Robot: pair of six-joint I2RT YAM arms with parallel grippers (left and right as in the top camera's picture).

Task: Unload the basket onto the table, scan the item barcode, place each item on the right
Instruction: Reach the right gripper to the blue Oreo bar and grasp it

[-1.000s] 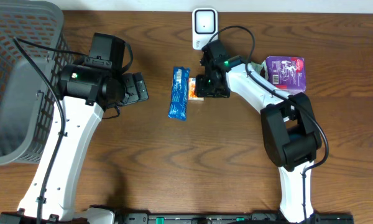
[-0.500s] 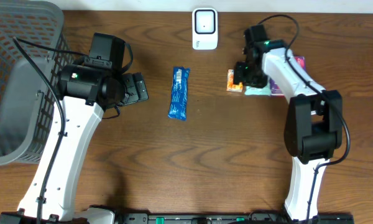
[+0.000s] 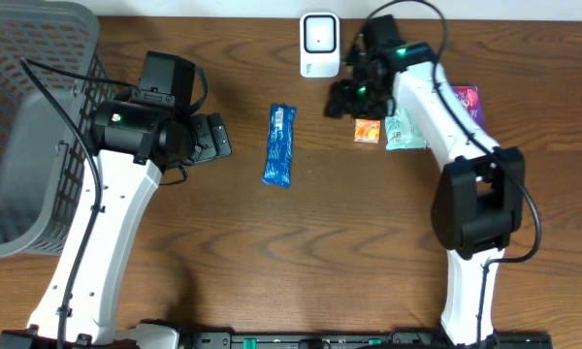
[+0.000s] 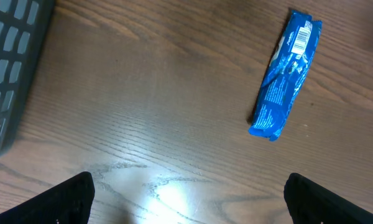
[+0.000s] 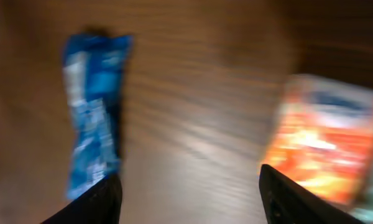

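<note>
The white barcode scanner point(image 3: 319, 44) stands at the table's back edge. A blue packet point(image 3: 280, 145) lies in the middle, also in the left wrist view point(image 4: 286, 74) and blurred in the right wrist view point(image 5: 93, 140). A small orange item point(image 3: 368, 129) lies flat beside a pale green packet point(image 3: 404, 129). My right gripper point(image 3: 341, 100) hovers between scanner and orange item point(image 5: 326, 143), open point(image 5: 189, 199) with only bare table between its fingers. My left gripper point(image 3: 216, 137) waits wide open point(image 4: 189, 202) left of the blue packet, holding nothing.
A grey mesh basket point(image 3: 34, 126) fills the left side; its wall shows in the left wrist view point(image 4: 12, 68). A purple packet point(image 3: 458, 107) lies at the back right, behind the right arm.
The right gripper carried the orange item from beside the blue packet to the right, left it next to the green packet, opened, and swung back left toward the scanner. The left arm stayed still.
</note>
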